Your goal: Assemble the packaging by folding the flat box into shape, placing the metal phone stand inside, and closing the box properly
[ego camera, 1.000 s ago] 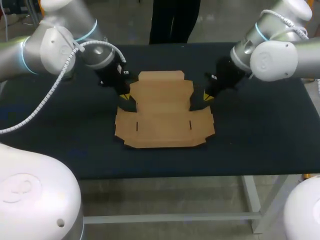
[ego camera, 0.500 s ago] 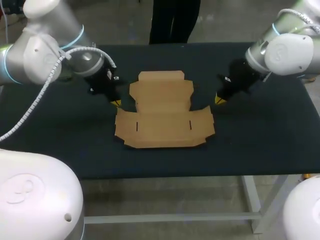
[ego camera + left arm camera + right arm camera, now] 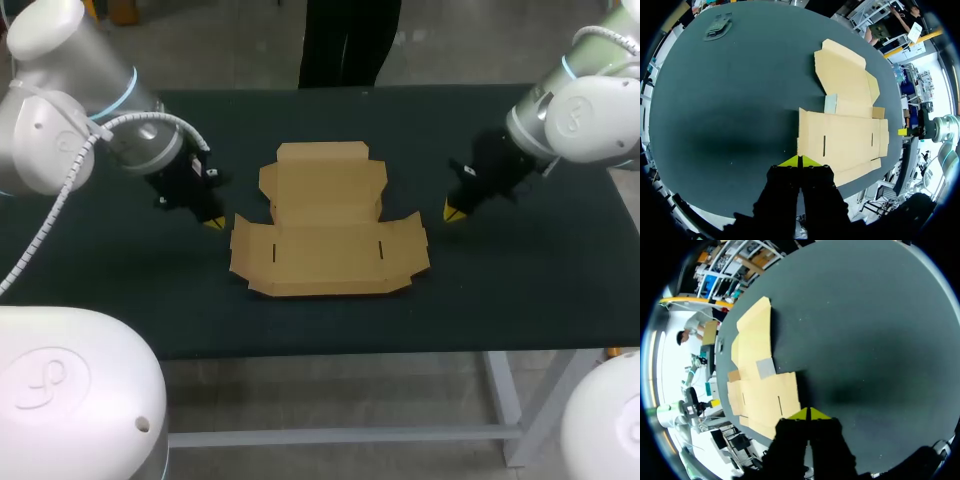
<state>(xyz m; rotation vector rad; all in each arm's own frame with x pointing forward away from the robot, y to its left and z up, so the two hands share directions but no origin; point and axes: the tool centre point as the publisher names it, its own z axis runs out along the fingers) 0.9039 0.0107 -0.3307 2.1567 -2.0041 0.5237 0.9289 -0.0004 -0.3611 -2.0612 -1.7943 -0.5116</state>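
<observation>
The flat brown cardboard box lies unfolded in the middle of the dark table, all its flaps down. My left gripper is shut and empty, just off the box's left flap. In the left wrist view its tips hover near the edge of the box. My right gripper is shut with nothing in it, a short way right of the box. The right wrist view has the box ahead and to one side of those tips. A small grey metal phone stand sits far across the table from the box.
The dark table top has bare room in front of the box and to both sides. The table's front edge runs close below the box. A person stands beyond the far edge, not touching the table.
Both arms have drawn outward from the box: the left gripper went left and toward the front, the right gripper went right. The box lies as it did.
</observation>
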